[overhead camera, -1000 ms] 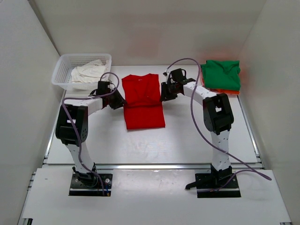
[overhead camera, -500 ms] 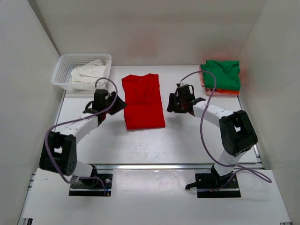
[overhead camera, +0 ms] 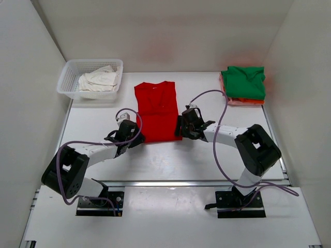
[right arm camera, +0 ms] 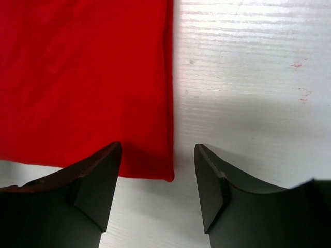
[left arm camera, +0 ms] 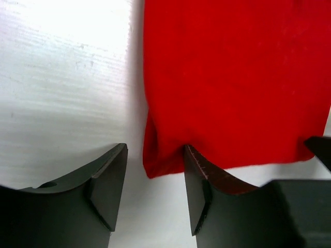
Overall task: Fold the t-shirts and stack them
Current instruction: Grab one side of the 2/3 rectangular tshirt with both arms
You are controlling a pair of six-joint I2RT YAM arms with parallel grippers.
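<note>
The bright red t-shirt (overhead camera: 156, 111) lies flat on the table, folded into a long strip with its collar at the far end. My left gripper (overhead camera: 136, 138) is open at the shirt's near left corner. In the left wrist view that corner of the red shirt (left arm camera: 232, 77) sits between the open jaws of the left gripper (left arm camera: 154, 188). My right gripper (overhead camera: 180, 130) is open at the near right corner. In the right wrist view the red shirt (right arm camera: 88, 77) has its corner between the open jaws of the right gripper (right arm camera: 158, 186). A folded green shirt (overhead camera: 244, 81) lies on a salmon-pink one (overhead camera: 244, 102) at the far right.
A white mesh basket (overhead camera: 69, 77) at the far left holds a crumpled off-white shirt (overhead camera: 98, 80). White walls close in the table on the left, the back and the right.
Both arms have swung from beside the shirt's upper half down toward me. The open grippers now sit low at the shirt's two near corners. The shirt has not moved.
</note>
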